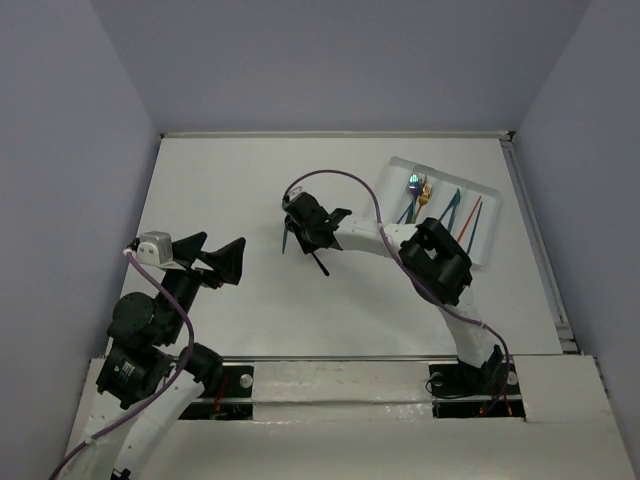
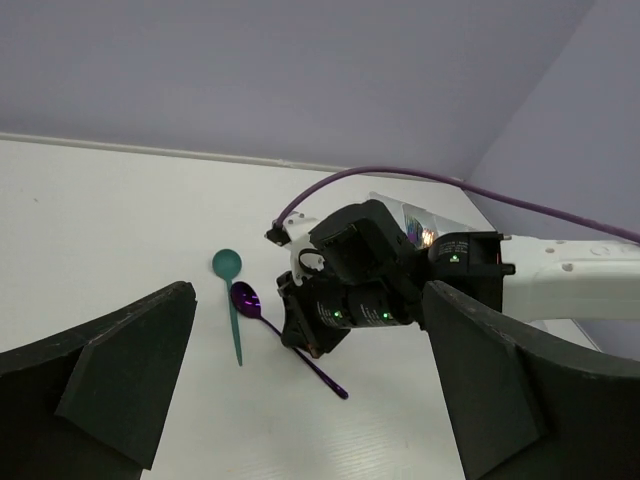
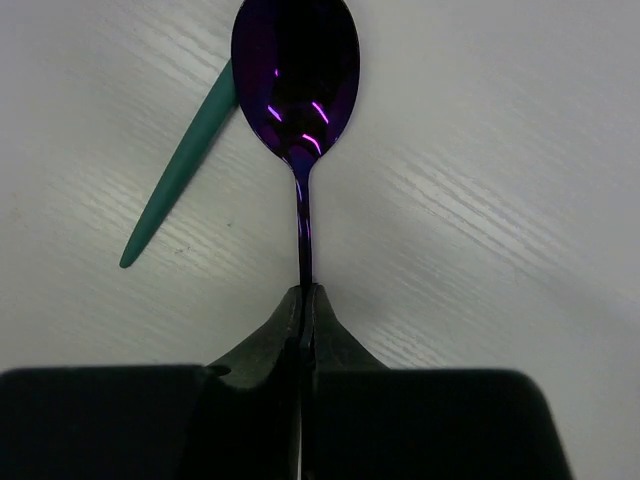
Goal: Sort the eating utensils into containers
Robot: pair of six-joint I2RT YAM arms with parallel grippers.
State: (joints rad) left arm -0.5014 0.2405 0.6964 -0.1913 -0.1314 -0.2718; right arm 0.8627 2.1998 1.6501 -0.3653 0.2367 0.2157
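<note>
A purple spoon (image 3: 296,70) lies on the white table with its bowl pointing away from my right gripper (image 3: 305,292), which is shut on its thin handle. In the top view this gripper (image 1: 305,238) is at mid-table, and the spoon's handle end (image 1: 320,265) sticks out behind it. A teal spoon (image 3: 180,170) lies just left of the purple one, touching or nearly touching its bowl; both show in the left wrist view (image 2: 232,300). My left gripper (image 1: 215,258) is open and empty, off to the left. The white divided tray (image 1: 490,228) stands at the far right.
The tray holds several utensils: teal ones (image 1: 450,205), an orange-red one (image 1: 470,220) and shiny spoons (image 1: 418,185). The right arm and its purple cable (image 1: 340,175) stretch from the tray side to mid-table. A raised edge (image 1: 535,250) runs along the table's right side.
</note>
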